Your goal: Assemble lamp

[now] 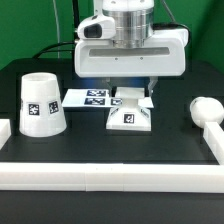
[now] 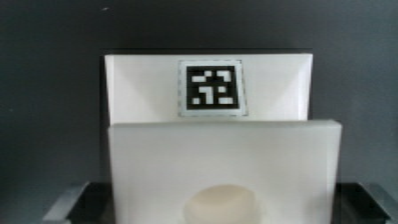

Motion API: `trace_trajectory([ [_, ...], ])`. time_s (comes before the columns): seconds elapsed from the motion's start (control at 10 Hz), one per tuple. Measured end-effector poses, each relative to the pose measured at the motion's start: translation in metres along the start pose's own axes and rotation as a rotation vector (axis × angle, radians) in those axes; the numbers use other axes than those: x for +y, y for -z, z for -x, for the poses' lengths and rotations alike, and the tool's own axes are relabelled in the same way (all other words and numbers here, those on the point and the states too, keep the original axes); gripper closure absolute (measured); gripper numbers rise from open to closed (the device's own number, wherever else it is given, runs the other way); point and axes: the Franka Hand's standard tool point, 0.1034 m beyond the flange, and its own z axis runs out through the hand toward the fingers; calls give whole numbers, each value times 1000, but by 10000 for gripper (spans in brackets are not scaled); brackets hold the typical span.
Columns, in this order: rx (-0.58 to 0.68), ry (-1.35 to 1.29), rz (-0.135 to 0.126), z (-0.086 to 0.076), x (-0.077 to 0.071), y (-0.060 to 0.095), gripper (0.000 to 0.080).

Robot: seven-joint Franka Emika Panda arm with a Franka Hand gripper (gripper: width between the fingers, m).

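Observation:
The square white lamp base (image 1: 131,116) lies at the table's middle with a marker tag on its near face. My gripper (image 1: 133,98) is down over it, with one finger on each side. In the wrist view the base (image 2: 214,150) fills the space between the dark fingers (image 2: 75,203), which press against its two side edges. Its tag and round socket hole show there. The tapered shade (image 1: 41,104) stands on the exterior view's left. The round-headed bulb (image 1: 205,110) lies on the exterior view's right. Both are apart from the gripper.
The marker board (image 1: 88,97) lies flat just behind the base, toward the exterior view's left. Long white border rails (image 1: 110,176) run along the front and both sides of the black table.

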Motion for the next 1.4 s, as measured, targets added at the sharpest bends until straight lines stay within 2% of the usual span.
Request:
trace_trajectory([
  [0.1, 2, 6, -1, -2, 0, 0, 268],
  [0.2, 12, 19, -3, -12, -1, 1, 266],
  [0.5, 56, 46, -10, -54, -7, 5, 266],
  [0.7, 102, 51, -19, -96, -16, 9, 265],
  [0.9, 122, 51, -23, -115, -21, 11, 266],
  [1.0, 138, 51, -27, -130, -28, 12, 265],
  [1.1, 151, 33, -31, -140, -37, 13, 265],
  [1.4, 172, 43, -38, -156, -57, 14, 265],
])
